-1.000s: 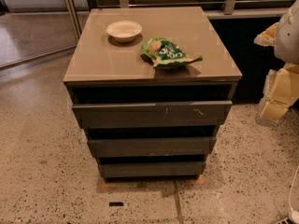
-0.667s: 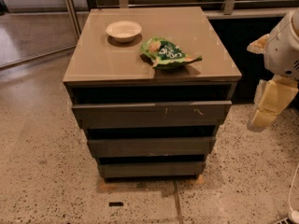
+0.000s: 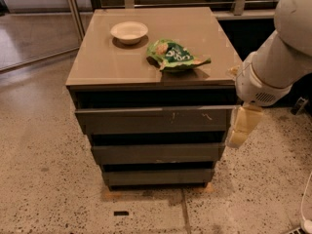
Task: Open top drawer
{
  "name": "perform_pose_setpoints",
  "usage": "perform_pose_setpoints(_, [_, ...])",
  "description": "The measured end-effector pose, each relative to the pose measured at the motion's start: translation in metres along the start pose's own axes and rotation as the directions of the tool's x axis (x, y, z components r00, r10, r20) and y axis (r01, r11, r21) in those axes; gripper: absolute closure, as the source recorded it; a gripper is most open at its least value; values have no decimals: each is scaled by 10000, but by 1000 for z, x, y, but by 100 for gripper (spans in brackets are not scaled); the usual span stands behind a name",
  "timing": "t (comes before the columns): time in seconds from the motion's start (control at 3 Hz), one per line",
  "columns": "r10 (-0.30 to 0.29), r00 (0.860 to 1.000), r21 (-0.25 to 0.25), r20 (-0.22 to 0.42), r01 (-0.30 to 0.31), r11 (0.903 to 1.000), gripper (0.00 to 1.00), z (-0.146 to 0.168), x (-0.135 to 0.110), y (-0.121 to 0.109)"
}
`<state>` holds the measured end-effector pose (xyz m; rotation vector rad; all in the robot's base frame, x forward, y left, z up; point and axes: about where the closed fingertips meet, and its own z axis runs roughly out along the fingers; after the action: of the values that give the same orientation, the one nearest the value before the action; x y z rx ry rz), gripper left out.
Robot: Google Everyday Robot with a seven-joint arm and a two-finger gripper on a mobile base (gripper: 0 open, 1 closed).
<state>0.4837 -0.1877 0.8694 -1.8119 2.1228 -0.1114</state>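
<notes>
Approach step. Gripper [image 3: 242,126] hangs just beside the right end of the top drawer [image 3: 146,121], which looks closed. Gripper state: open. Next, probably: catch the front's upper edge and pull nearward.

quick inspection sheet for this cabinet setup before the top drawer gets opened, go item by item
surface: glossy tan cabinet top, holds two things
job's things: widest dark grey-brown top drawer front, handleless, pale scratches right of centre, not visibly pulled out
clutter: small white bowl back left on the top; crumpled green snack bag nearer the front right; two narrower drawer fronts below
grippers: pale claw hangs beside the top drawer's right end; contact cannot be told
cables: thin pale line at the lower right edge, may be a cable
surroundings: speckled stone floor; metal rails behind
</notes>
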Motion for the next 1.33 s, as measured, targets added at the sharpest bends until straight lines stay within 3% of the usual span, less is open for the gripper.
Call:
perform_pose_setpoints(0.33, [-330, 9995, -293, 13, 330, 9990, 0, 51, -4, -4])
perform_pose_setpoints(0.67, [-231, 9995, -466, 214, 240, 9986, 0, 101, -2, -14])
perform_pose_setpoints(1.33, [-417, 9991, -213, 120, 420, 9989, 0, 105, 2, -13])
